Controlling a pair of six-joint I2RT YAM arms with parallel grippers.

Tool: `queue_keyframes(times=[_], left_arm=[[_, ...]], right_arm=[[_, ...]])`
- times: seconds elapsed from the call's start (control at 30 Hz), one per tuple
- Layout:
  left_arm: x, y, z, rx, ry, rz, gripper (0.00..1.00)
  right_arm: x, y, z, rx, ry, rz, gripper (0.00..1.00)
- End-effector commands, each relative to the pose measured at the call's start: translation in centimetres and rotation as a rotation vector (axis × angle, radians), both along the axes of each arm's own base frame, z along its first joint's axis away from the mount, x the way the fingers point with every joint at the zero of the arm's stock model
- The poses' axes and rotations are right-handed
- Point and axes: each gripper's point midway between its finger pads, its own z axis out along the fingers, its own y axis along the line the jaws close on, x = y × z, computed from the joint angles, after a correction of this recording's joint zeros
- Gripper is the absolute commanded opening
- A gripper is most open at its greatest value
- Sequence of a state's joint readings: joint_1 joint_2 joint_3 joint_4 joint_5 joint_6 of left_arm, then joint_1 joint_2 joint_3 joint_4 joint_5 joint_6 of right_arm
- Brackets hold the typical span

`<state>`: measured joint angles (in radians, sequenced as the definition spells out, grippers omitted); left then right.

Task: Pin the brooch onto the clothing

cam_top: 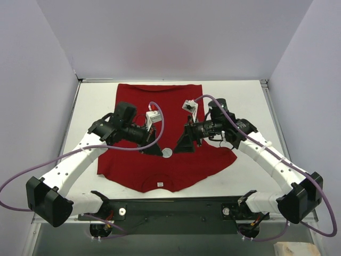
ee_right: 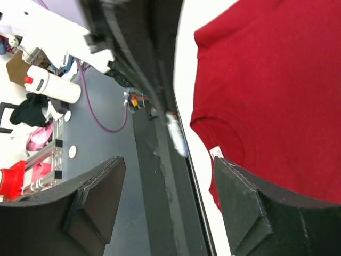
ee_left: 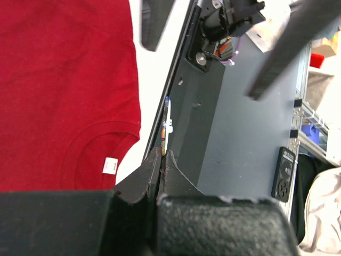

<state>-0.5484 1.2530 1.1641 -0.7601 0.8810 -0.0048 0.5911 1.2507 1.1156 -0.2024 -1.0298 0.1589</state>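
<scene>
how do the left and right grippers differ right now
The left gripper is shut, pinching the brooch edge-on, while the right gripper is wide open and holds nothing. Seen from above, the left gripper reaches in from the left of the brooch and the right gripper from its right. Both are over the shirt, tips pointing at each other.
</scene>
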Motion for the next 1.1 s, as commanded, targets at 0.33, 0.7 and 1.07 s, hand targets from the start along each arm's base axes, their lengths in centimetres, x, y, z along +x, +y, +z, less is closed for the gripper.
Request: queue_keyframes(times=[0.33, 0.7, 1.07], left_arm=[[-2.4, -0.6, 2.9, -0.100, -0.068, -0.124, 0.00], [-2.3, -0.6, 2.4, -0.092, -0.077, -0.112, 0.00], [1.9, 0.0, 6.3, -0.136, -0.274, 0.098, 0.56]], right_arm=[[-0.9, 2.4, -0.9, -0.005, 0.016, 0.122, 0.51], [-1.3, 2.9, -1.5, -0.010, 0.031, 0.150, 0.00], [1.6, 1.6, -0.7, -0.043, -0.110, -0.075, 0.00]])
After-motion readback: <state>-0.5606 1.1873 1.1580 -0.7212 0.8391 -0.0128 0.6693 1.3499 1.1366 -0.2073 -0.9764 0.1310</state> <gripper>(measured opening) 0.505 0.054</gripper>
